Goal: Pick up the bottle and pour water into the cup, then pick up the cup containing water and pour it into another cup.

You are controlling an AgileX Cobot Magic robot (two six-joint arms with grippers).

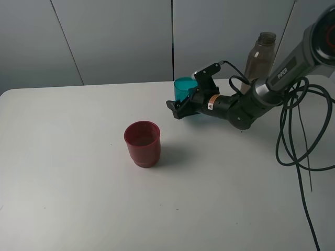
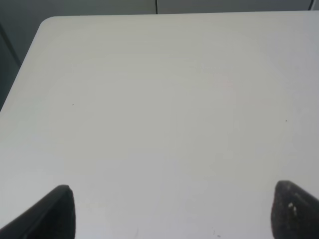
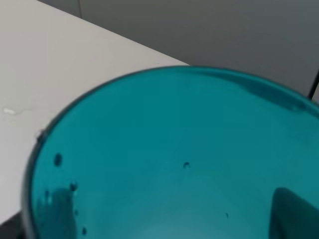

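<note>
The teal cup [image 1: 184, 87] stands upright at the back of the table, between the jaws of my right gripper [image 1: 182, 107]. It fills the right wrist view [image 3: 174, 164], with a dark finger [image 3: 294, 214] showing through its wall on each side and small droplets inside. The gripper looks shut on the cup. The grey-brown bottle [image 1: 260, 57] stands upright behind my right arm, partly hidden by it. The red cup [image 1: 142, 143] stands alone in the middle of the table, in front and to the left of the teal cup. My left gripper [image 2: 172, 214] is open and empty over bare table.
The white table [image 1: 78, 183] has its back edge just behind the teal cup and bottle. Black cables [image 1: 298, 136] loop down from my right arm at the right side. A grey panelled wall stands behind the table.
</note>
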